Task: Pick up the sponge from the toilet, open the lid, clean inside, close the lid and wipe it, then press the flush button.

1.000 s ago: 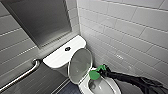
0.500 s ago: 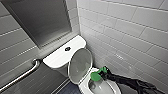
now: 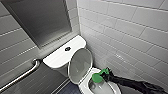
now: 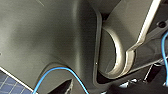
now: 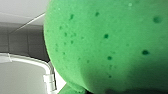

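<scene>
The white toilet [image 3: 62,58] stands in the corner, with the dark round flush button [image 3: 67,49] in the middle of its tank top. The lid [image 3: 80,64] is raised and leans back toward the tank, greyish inner side facing forward. My right gripper [image 3: 103,75] comes in from the lower right on a dark arm and is shut on the bright green sponge [image 3: 97,78], which hangs over the open bowl's rim [image 3: 86,87]. In the right wrist view the sponge [image 5: 107,42] shows large and close, pitted with small holes.
White tiled walls close in on the right [image 3: 130,32] and behind. A metal grab bar [image 3: 21,77] runs along the left wall, under a grey panel [image 3: 42,20]. Blue floor tiles [image 4: 7,82] and a blue cable [image 4: 57,71] appear in the left wrist view.
The right gripper and sponge have sunk slightly lower over the bowl. The lid and the rest are unchanged.
</scene>
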### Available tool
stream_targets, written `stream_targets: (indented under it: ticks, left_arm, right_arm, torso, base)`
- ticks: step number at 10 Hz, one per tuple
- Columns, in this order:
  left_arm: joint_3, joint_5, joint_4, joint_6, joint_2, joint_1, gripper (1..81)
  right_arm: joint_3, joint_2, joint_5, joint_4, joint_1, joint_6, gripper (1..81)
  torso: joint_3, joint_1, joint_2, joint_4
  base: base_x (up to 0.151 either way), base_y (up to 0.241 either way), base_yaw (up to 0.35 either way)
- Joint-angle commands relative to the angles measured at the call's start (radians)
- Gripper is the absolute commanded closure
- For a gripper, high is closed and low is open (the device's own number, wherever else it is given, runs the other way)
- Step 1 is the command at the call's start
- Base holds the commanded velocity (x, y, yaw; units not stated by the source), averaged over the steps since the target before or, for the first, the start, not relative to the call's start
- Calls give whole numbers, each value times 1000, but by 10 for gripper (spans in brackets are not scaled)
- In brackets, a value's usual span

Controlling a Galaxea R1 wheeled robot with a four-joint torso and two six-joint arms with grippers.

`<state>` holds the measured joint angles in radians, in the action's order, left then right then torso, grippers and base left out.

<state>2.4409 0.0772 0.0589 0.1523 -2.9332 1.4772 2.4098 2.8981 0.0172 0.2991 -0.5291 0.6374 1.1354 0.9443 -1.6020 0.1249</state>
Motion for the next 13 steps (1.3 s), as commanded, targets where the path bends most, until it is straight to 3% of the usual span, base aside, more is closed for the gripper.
stream_targets:
  ticks: [1, 3, 9, 13]
  left_arm:
    - [-16, 87, -10, 1, 0, 25, 10]
    - [-16, 87, -7, 1, -2, 25, 10]
    - [-16, 87, -1, 4, -14, 25, 10]
    - [-16, 73, 1, 6, -15, 25, 10]
  right_arm:
    - [-256, -231, -45, 8, 1, 7, 811]
    - [-313, -300, -79, 18, -39, 7, 811]
    - [-650, -592, -227, 48, -180, 5, 811]
    - [-778, -688, -266, 41, -294, -2, 811]
  torso:
    - [0, 0, 0, 0]
    - [0, 0, 0, 0]
    - [0, 0, 0, 0]
    - [0, 0, 0, 0]
  base:
    - [0, 0, 0]
    - [0, 0, 0]
    - [0, 0, 0]
    - [0, 0, 0]
